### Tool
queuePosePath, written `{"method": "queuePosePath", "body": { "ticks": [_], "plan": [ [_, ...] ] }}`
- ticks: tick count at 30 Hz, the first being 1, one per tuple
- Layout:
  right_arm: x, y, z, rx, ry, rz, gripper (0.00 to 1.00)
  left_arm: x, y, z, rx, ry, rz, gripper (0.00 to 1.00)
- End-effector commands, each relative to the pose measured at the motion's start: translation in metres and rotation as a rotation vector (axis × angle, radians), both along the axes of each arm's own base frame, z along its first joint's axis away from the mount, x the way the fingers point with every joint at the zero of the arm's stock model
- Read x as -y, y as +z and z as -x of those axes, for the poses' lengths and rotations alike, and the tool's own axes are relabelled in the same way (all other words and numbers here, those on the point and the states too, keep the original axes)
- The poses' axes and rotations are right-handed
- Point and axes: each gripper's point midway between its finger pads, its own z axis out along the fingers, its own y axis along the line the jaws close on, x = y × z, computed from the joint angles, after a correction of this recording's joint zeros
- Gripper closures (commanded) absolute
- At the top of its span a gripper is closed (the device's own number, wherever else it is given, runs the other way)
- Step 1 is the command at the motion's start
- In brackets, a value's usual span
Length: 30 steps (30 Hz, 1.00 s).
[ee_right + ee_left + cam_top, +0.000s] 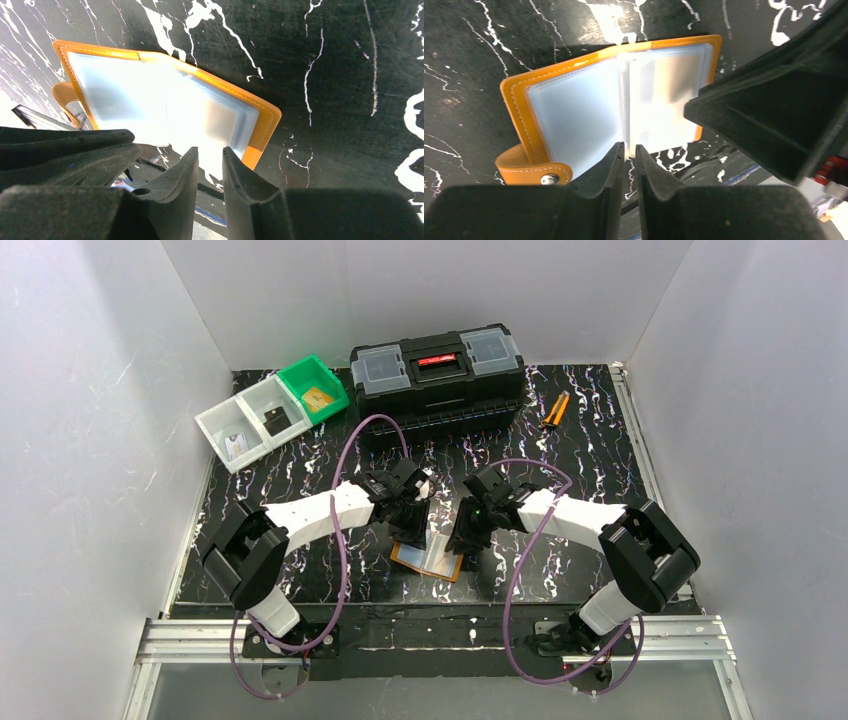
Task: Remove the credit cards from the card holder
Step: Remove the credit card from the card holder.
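Marbled table (600,440) bears the unpinned card holder (574,110); my left gripper (629,146) and right gripper (210,149), barely parted, empty, may drag it

My black, white-veined table (600,460) carries the card holder (428,558) lying open before me, a toolbox (437,375) at the far edge, bins (250,425) far left and pliers (555,410) far right.
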Motion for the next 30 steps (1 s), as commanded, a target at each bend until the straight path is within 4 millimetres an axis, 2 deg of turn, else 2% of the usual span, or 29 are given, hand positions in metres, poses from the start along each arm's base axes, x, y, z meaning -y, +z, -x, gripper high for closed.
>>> {"method": "queuePosePath", "body": {
  "ticks": [1,5,10,16,25,30],
  "plan": [
    [-0.011,0.018,-0.009,0.054,0.02,-0.024,0.69,-0.018,-0.011,-0.004,0.025,-0.016,-0.109,0.89],
    [-0.013,0.017,-0.007,0.053,0.035,-0.012,0.68,-0.033,-0.023,-0.009,0.039,0.02,-0.201,1.0],
    [-0.014,0.007,-0.006,0.039,0.041,0.013,0.68,-0.039,-0.037,-0.002,0.002,0.046,-0.228,1.0],
    [-0.014,-0.005,-0.006,0.022,0.043,0.049,0.69,-0.038,-0.049,0.007,-0.043,0.061,-0.21,1.0],
    [-0.039,-0.012,-0.001,-0.008,0.106,0.04,0.7,-0.034,-0.051,0.012,-0.054,0.05,-0.176,1.0],
    [-0.046,-0.018,0.001,-0.032,0.118,0.034,0.7,-0.032,-0.047,0.013,-0.053,0.036,-0.156,1.0]
  ]
}}
